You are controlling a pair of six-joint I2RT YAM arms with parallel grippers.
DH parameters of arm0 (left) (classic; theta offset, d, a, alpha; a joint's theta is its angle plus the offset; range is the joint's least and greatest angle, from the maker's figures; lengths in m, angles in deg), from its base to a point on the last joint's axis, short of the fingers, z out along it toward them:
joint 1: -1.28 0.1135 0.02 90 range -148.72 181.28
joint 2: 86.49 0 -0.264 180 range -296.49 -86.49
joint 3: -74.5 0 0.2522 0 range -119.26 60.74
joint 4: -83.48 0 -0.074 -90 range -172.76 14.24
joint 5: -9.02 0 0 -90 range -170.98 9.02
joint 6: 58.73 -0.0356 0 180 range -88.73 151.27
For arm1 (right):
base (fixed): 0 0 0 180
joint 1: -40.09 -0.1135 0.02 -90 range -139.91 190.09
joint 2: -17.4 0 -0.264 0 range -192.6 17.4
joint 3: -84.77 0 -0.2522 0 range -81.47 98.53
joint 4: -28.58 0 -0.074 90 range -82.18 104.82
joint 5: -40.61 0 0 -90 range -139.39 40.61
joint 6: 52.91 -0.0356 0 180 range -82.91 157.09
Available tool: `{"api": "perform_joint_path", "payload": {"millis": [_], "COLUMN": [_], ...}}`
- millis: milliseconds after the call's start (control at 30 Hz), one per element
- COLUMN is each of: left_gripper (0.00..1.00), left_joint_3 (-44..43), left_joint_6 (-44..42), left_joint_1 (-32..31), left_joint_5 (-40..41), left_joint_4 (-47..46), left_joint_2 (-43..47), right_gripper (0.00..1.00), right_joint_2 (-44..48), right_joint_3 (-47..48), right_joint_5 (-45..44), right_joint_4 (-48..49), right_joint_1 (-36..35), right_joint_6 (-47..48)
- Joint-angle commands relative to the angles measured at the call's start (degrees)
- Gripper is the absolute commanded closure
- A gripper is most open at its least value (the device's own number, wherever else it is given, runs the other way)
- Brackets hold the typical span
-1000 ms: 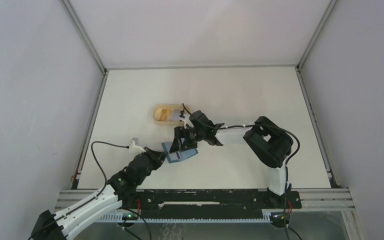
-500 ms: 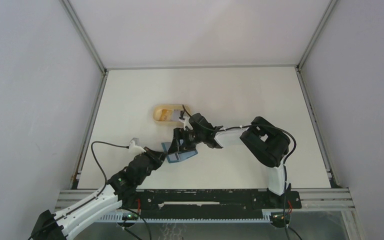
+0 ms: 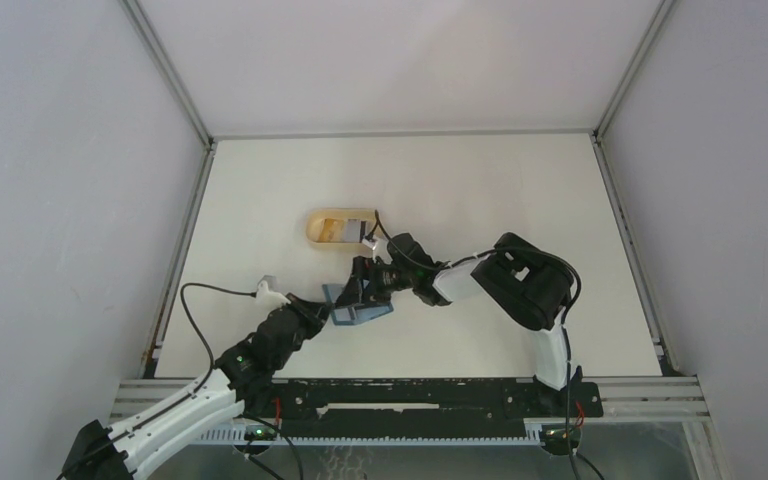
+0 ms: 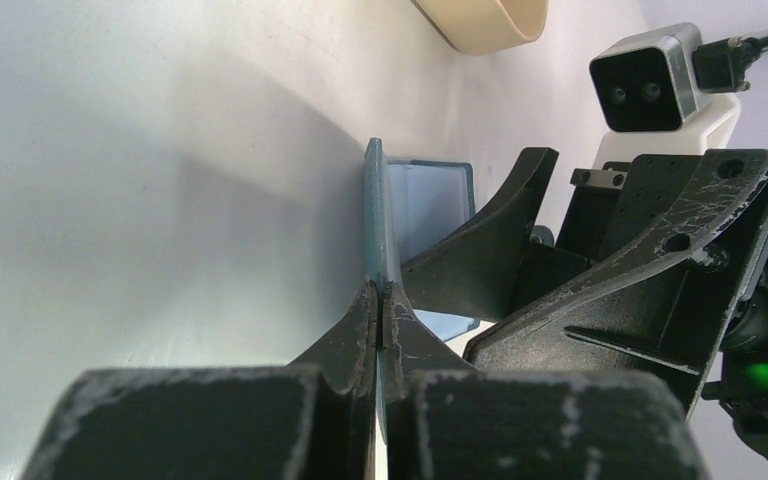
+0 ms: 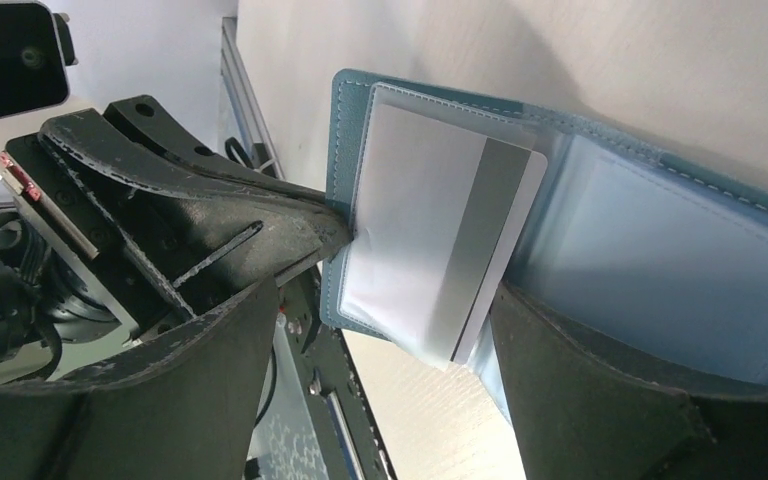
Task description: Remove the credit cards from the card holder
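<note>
The teal-blue card holder (image 3: 363, 310) is held open over the table near the front left. My left gripper (image 3: 328, 312) is shut on its left edge, seen edge-on in the left wrist view (image 4: 378, 305). In the right wrist view the card holder (image 5: 660, 230) shows a white credit card (image 5: 425, 235) with a grey stripe, partly inside a clear sleeve. My right gripper (image 5: 380, 300) is open, its fingers on either side of that card, just over the wallet (image 3: 365, 287). Other cards are hidden.
A tan oval dish (image 3: 315, 228) stands just behind the wallet, with something pale inside; its rim shows in the left wrist view (image 4: 480, 20). The two grippers are very close together. Metal rails run along the table's left and front edges.
My right gripper has shifted only slightly over the open card holder. The left gripper has kept its grip on the wallet's edge.
</note>
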Motion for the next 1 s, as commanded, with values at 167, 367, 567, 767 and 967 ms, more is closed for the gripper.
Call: {"api": "perform_joint_path", "payload": {"millis": [167, 367, 567, 767, 967], "left_gripper": [1.00, 1.00, 1.00, 1.00, 1.00], "left_joint_3": [9.1, 9.1, 9.1, 9.0, 8.9], "left_joint_6": [-0.9, -1.0, -0.9, -0.9, -0.8], "left_joint_1": [0.1, 0.1, 0.1, 0.1, 0.1], "left_joint_5": [0.0, -0.1, -0.3, -0.3, 0.0], "left_joint_4": [1.1, 1.1, 1.2, 2.4, 4.1], "left_joint_2": [-0.3, -0.3, 0.4, 1.3, 2.6], "right_gripper": [0.18, 0.22, 0.22, 0.24, 0.24], "right_joint_2": [-0.4, 1.8, 2.6, 3.9, 6.9], "right_joint_3": [-1.8, -3.2, -3.7, -5.9, -10.4], "right_joint_5": [9.4, 11.5, 12.6, 10.7, 3.6], "right_joint_4": [11.2, 16.2, 17.7, 20.2, 21.1], "right_joint_1": [-2.6, -3.0, -3.2, -3.2, -1.9], "right_joint_6": [-3.6, -4.5, -4.2, -4.7, -7.0]}}
